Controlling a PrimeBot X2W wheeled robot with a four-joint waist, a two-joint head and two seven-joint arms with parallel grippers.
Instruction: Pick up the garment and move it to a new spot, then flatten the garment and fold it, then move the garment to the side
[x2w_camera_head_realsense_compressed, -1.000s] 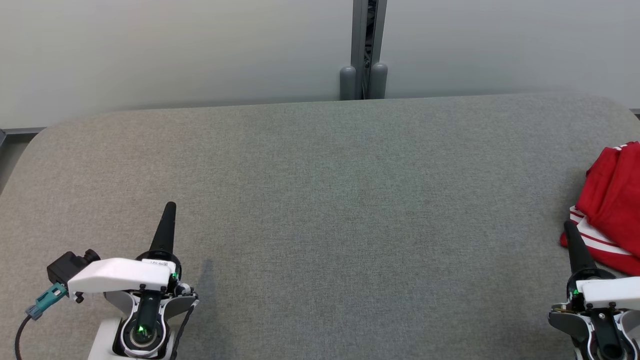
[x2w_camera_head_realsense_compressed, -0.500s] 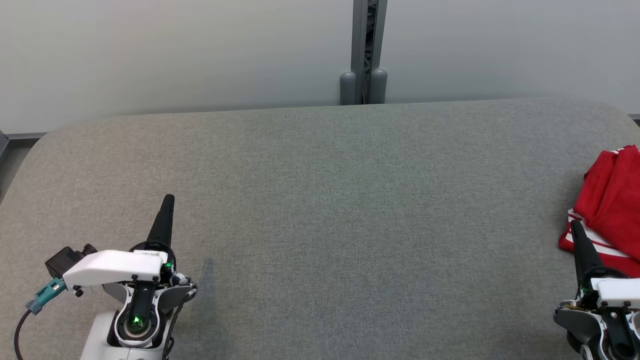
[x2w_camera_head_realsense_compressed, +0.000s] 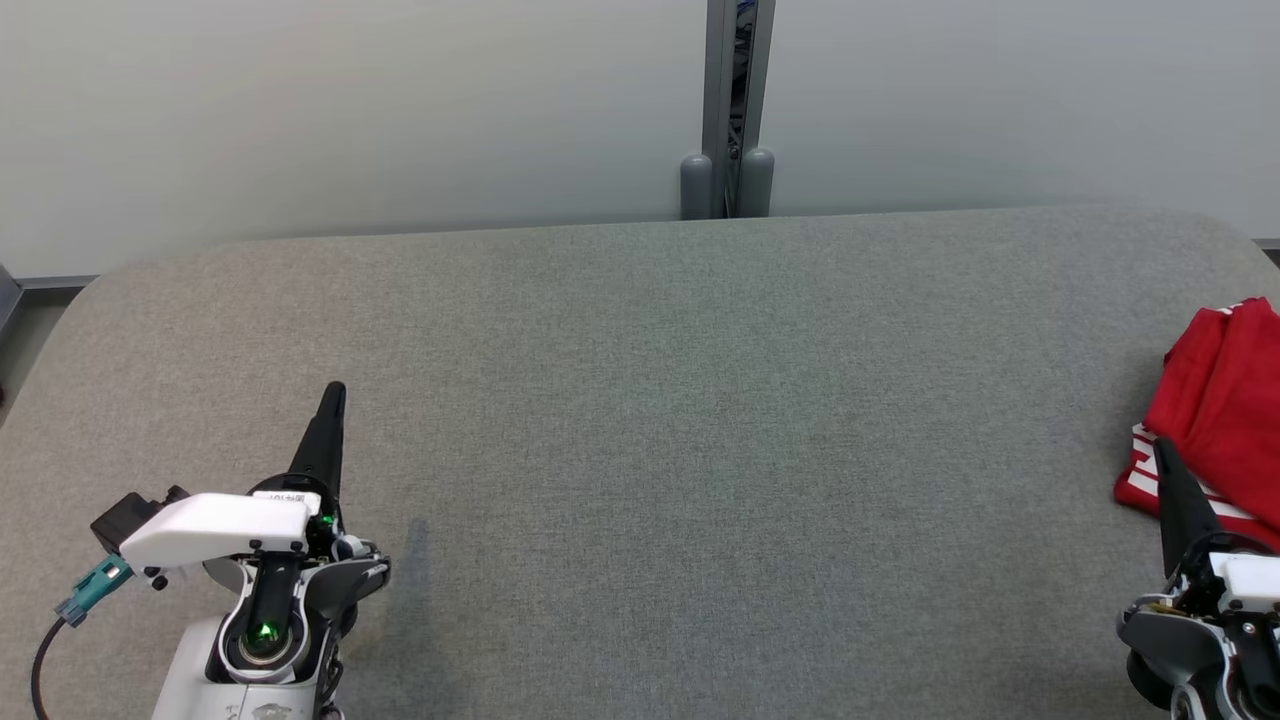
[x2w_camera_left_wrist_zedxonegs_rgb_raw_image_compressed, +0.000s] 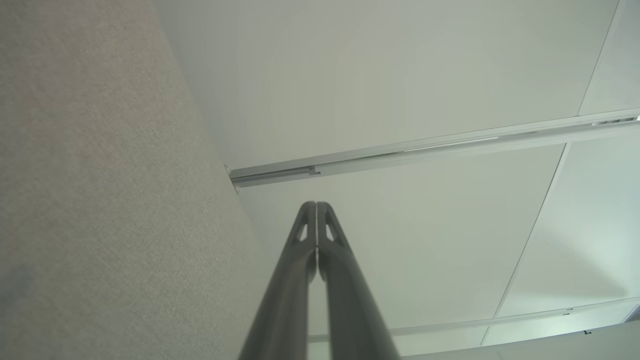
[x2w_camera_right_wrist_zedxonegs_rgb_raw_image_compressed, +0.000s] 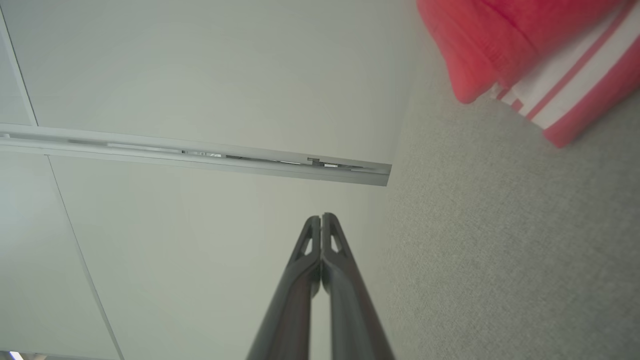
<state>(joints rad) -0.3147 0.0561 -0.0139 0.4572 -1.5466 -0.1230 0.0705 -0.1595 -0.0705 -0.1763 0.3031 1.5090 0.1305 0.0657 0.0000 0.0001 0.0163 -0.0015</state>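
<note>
Apparently we hold the left end effector (x2w_camera_head_realsense_compressed: 334, 392) and right end effector (x2w_camera_head_realsense_compressed: 1160, 446) together, empty, since the garment (x2w_camera_head_realsense_compressed: 1215, 400) already lies aside on the tabletop (x2w_camera_head_realsense_compressed: 640, 420).

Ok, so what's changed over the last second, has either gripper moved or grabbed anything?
The head camera moved: the table and wall post slid down the view. Relative to the red striped garment, the right gripper shifted rightward. The left gripper edged forward slightly. Nothing was grasped or released: both grippers stayed shut and empty, the garment unmoved.
</note>
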